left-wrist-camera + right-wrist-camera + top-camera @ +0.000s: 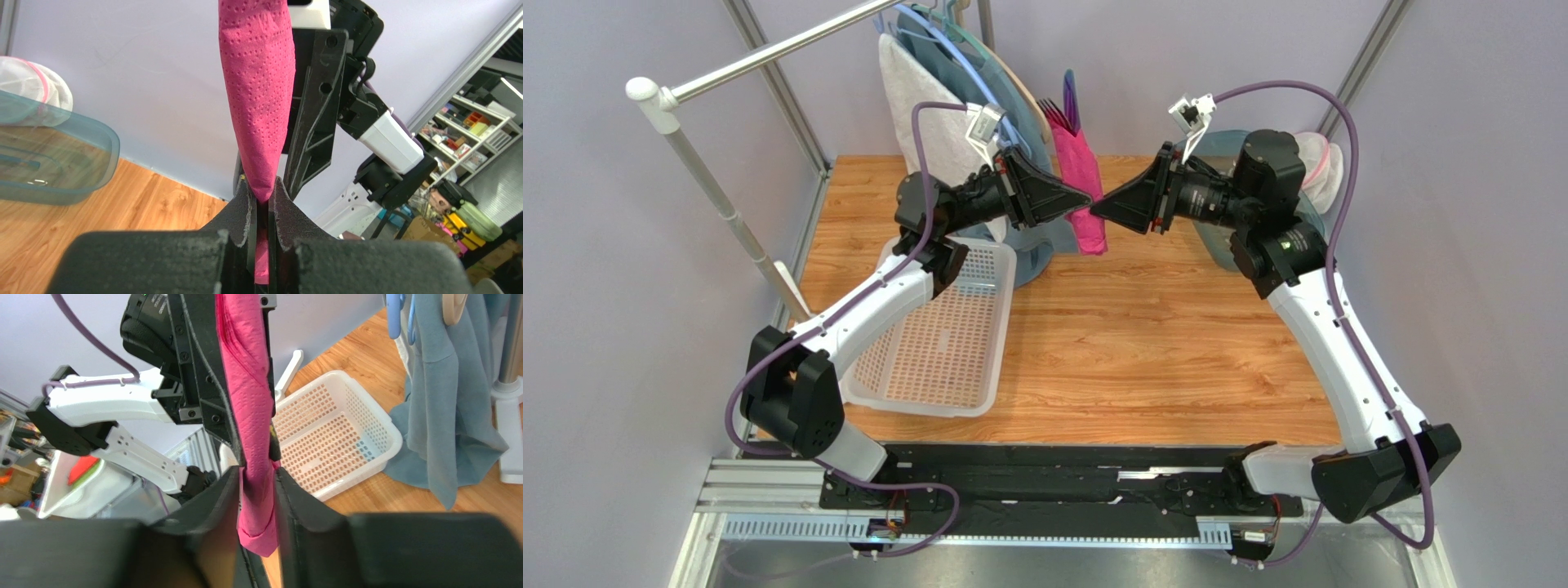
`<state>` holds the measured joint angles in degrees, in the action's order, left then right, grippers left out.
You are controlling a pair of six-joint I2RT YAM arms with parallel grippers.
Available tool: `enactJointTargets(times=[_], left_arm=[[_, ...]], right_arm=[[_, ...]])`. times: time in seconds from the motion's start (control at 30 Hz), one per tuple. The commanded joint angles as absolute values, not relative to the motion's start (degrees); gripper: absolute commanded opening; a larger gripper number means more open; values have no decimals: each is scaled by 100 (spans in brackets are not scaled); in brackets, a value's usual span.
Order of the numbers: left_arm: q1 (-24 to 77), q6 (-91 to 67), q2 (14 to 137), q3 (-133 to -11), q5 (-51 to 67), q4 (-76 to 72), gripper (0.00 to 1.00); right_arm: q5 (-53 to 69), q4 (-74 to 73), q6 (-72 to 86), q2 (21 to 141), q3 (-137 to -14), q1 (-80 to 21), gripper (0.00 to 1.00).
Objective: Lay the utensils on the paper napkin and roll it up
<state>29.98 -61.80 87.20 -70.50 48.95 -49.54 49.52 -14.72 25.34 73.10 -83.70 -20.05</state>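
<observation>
The paper napkin [1086,184] is a rolled magenta bundle that hangs upright in the air over the back of the table. Purple utensils [1059,118] stick out of its top, one with fork tines. My left gripper [1078,201] comes at it from the left and is shut on the roll's lower end [258,98], with paper pinched between its pads [263,190]. My right gripper [1097,206] faces it from the right. Its fingers [258,474] press on both sides of the roll [251,398], whose folded tip hangs below them.
A white perforated basket [940,343] lies at the left of the wooden table. Behind it a grey-white towel [913,110] and a teal cloth [448,398] hang on hangers. A clear teal tub [55,159] stands at the back right. A white rail [719,196] slants along the left edge.
</observation>
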Motion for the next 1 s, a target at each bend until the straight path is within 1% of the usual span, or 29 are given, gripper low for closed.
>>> enactJointTargets(times=[0.0, 0.13, 0.27, 0.47, 0.53, 0.67, 0.83, 0.97], left_arm=[[3023, -6161, 8525, -6979, 5071, -5396, 0], [3023, -6135, 8552, -6978, 5045, -5405, 0], [3023, -6126, 8596, -7075, 4949, -5353, 0], [2997, -6143, 8675, -7207, 4826, -5203, 0], [2962, -6170, 8701, -7251, 4773, -5151, 0], [2944, -6187, 8771, -7391, 4772, -5159, 0], [2936, -6249, 8868, -7594, 4737, -5203, 0], [2944, -6302, 8930, -7682, 4720, -5194, 0]], right_arm=[[4808, -1002, 2751, 7400, -8824, -1986, 43], [4764, -976, 2874, 7497, -8956, -1986, 51], [4720, -809, 3076, 7462, -8825, -1978, 50], [4702, -782, 3200, 7226, -8377, -1986, 52], [4737, -878, 2936, 7076, -8096, -1986, 57], [4667, -941, 2865, 6864, -7796, -1995, 80], [4649, -765, 2865, 6891, -7655, -2092, 79], [4676, -537, 2979, 6952, -7506, -2180, 72]])
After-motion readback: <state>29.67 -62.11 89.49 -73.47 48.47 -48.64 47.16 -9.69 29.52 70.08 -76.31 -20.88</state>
